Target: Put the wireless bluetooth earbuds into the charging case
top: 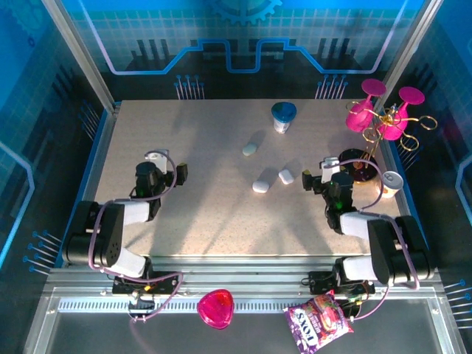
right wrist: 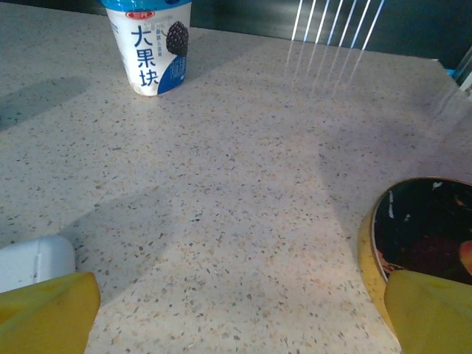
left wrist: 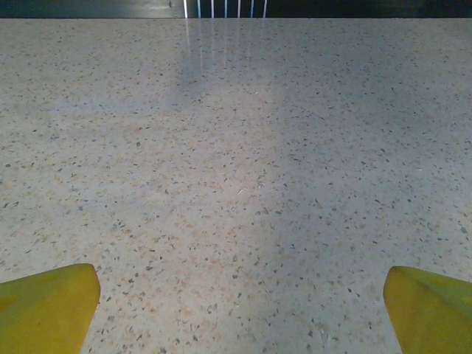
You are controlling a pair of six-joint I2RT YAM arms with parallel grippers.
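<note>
Three white pebble-shaped charging cases lie mid-table: one [top: 251,149] farther back, two side by side [top: 261,186] [top: 286,176] nearer. All look closed. No earbuds are in view. My right gripper [top: 318,169] stands open just right of the nearest case; the right wrist view has that case [right wrist: 33,262] at the left edge by my left finger [right wrist: 51,310], with bare table between the fingers of the gripper [right wrist: 242,284]. My left gripper [top: 168,165] is open over bare table at the left, far from the cases, and nothing lies between its fingers [left wrist: 242,284].
A blue-lidded yogurt cup [top: 283,116] [right wrist: 151,48] stands at the back. On the right are a gold rack with pink glasses [top: 383,114], its black round base [top: 358,166] [right wrist: 424,228] and a can [top: 391,183]. A pink dish [top: 215,308] and snack bag [top: 318,323] lie off the table's front.
</note>
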